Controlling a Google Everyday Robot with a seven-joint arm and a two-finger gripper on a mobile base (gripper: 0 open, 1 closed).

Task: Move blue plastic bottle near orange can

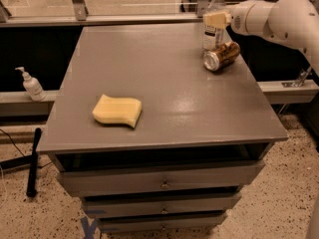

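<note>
The white arm [279,16] is extended from the right; the gripper [215,20] is held level at upper right.
</note>
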